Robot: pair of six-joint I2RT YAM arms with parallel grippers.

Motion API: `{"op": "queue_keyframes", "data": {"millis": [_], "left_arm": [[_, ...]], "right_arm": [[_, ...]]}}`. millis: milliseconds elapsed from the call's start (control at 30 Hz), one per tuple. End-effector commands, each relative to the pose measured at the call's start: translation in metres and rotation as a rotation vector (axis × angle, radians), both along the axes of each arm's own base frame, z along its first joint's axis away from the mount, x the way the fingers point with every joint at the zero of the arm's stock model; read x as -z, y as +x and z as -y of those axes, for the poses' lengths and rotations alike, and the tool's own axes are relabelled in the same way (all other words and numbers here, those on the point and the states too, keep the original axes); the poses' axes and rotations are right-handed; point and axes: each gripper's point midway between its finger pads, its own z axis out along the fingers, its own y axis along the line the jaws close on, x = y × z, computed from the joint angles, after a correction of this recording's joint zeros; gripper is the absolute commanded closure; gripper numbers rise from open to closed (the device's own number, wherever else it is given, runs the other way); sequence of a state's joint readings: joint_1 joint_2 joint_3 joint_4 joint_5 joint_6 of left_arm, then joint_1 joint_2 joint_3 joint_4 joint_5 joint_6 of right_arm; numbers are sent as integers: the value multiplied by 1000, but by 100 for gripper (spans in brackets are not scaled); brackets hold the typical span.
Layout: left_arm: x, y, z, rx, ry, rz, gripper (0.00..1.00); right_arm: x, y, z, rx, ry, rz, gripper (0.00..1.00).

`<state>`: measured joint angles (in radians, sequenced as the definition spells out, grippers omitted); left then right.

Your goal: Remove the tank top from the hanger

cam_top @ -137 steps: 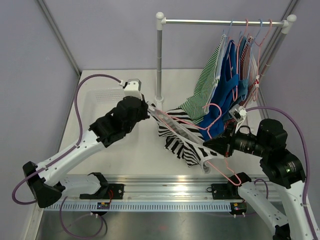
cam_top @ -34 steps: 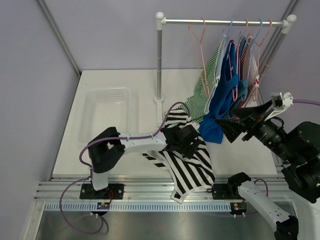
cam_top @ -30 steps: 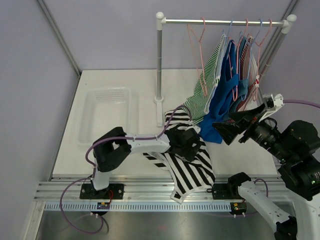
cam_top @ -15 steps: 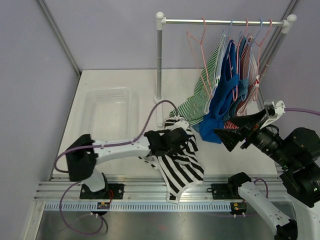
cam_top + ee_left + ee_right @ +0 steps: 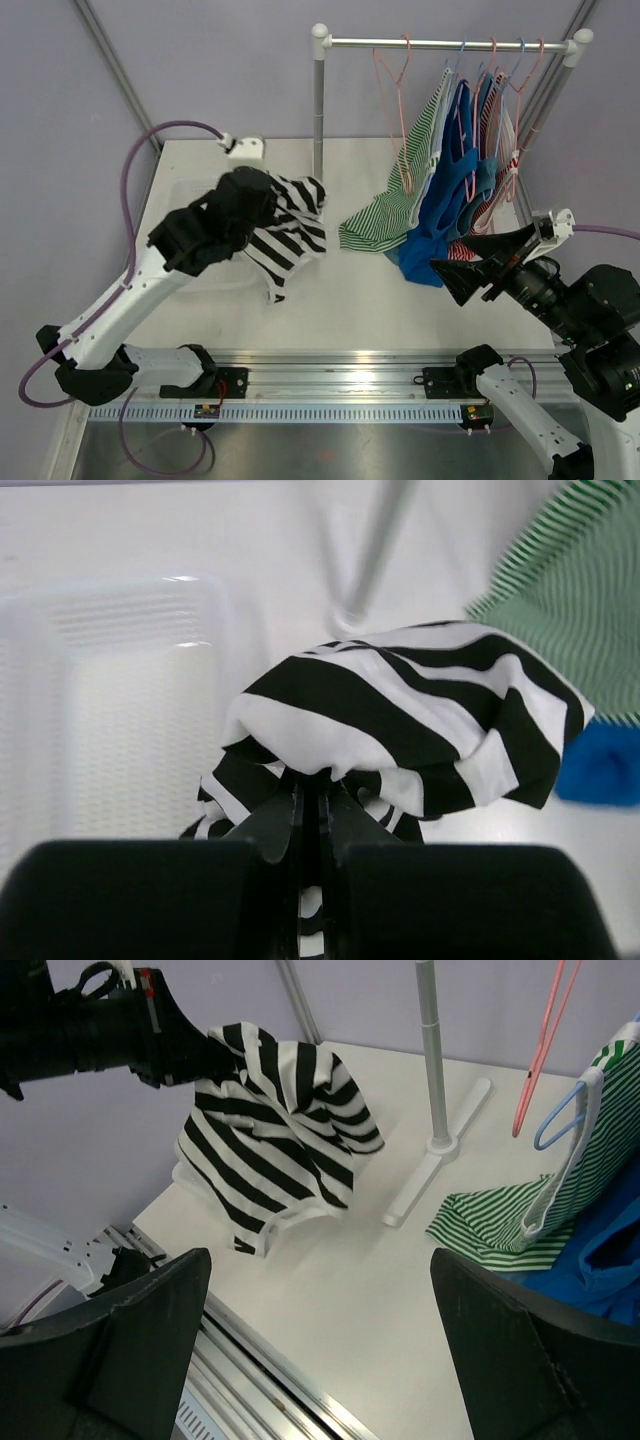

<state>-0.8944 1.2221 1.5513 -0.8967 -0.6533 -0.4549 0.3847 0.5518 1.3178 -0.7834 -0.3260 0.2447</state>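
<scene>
A black-and-white striped tank top (image 5: 290, 225) hangs bunched from my left gripper (image 5: 266, 203), which is shut on its cloth above the table's left half, at the right rim of the clear bin (image 5: 205, 195). In the left wrist view the jaws (image 5: 312, 785) are pinched together with the tank top (image 5: 400, 720) draped over their tips. An empty pink hanger (image 5: 392, 110) hangs on the rail. My right gripper (image 5: 480, 265) stands open at the right, holding nothing. The right wrist view shows the tank top (image 5: 270, 1130) dangling free of the table, and the pink hanger (image 5: 545, 1045).
The rail's post (image 5: 319, 120) and its base stand at mid-table. Green-striped (image 5: 395, 205), blue (image 5: 445, 195) and red-striped tops hang on other hangers at the rail's right end, their hems trailing on the table. The bin (image 5: 120, 680) lies below the held garment.
My left gripper shut on the tank top lying near the front edge, then lifted it and swung it left and back to the bin. The right arm rose a little and its gripper opened.
</scene>
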Motion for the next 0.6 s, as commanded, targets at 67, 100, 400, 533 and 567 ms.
{"op": "queue_keyframes", "data": {"millis": [67, 100, 400, 533, 567], "left_arm": [[-40, 32, -83, -148, 2, 26, 100], [-41, 38, -90, -168, -2, 21, 100], [51, 106, -143, -273, -21, -242, 100], [123, 121, -162, -324, -9, -451, 100], [143, 126, -161, -328, -5, -518, 100]], "right_arm": [[-15, 1, 1, 11, 47, 70, 1], [-13, 2, 0, 11, 45, 69, 1], [-16, 4, -2, -1, 51, 99, 0], [-19, 3, -6, -26, 58, 115, 0], [-20, 4, -7, -29, 62, 110, 0]]}}
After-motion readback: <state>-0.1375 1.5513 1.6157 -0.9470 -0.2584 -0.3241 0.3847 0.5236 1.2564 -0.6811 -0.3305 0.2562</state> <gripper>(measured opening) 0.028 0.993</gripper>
